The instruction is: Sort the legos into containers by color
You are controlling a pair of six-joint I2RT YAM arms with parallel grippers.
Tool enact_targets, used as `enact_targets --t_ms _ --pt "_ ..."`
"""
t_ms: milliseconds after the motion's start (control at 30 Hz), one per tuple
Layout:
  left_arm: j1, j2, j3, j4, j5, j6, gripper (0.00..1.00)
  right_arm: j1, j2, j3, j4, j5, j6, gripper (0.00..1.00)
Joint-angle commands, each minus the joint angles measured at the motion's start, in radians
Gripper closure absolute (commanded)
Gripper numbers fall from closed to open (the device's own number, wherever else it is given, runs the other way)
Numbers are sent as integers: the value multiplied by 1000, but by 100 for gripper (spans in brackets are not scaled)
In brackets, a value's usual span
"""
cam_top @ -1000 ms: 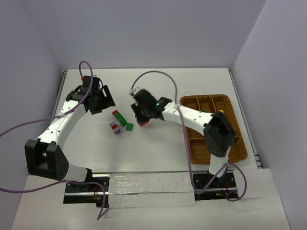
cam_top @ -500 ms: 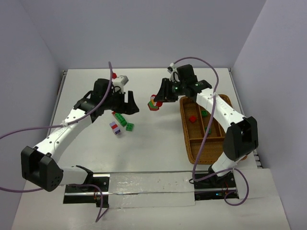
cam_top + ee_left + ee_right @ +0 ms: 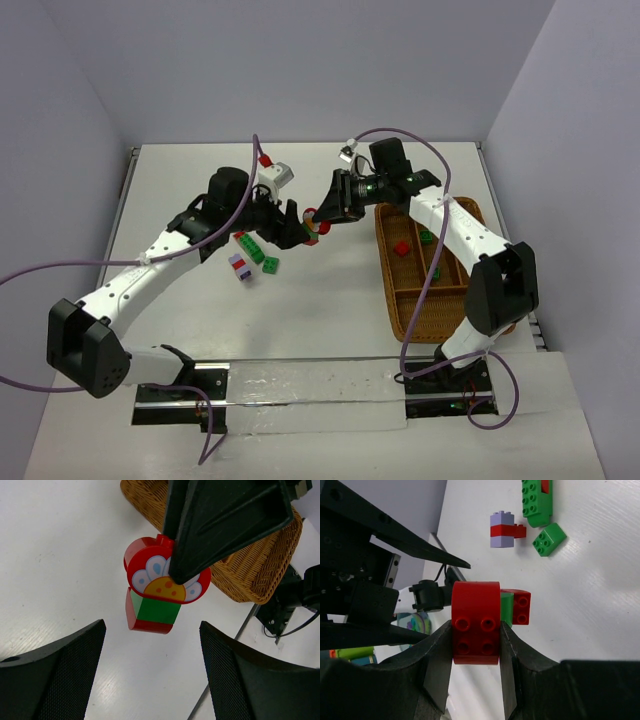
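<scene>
Red and green plastic is hanging in mid-air at the centre of the overhead frame. Your right tool is gripping a stacked piece, its jaws narrowed onto the sides of the round red flower brick, with a green brick and a red one beneath. Your left tool is standing wide open just beside it, its fingers flanking the stack's lower end without touching it.

The wicker tray is sitting at the right, already holding red and green bricks. The loose legos are waiting on the bench at centre left.

The hand-off looks risky. If your left tool is closing off-centre or pulling at an angle, the stack may be twisting out of the right tool's pinch and dropping, or the two tools may be knocking together.

Half a second earlier the stack was hanging further right, nearer the tray's upper left corner, with the left tool well apart from it. Now both arms are meeting in the middle.
</scene>
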Motion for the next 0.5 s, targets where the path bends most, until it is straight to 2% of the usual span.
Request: enact_targets --t_ms 0,267,467 --pt "-14 -51 -23 110 20 32 17 -6 -10 19 46 -74 9 100" --pt "-34 -15 -3 90 5 42 19 -6 -16 17 81 -106 38 100" --pt "-49 -3 10 89 -17 45 32 -6 -20 5 116 -126 71 100"
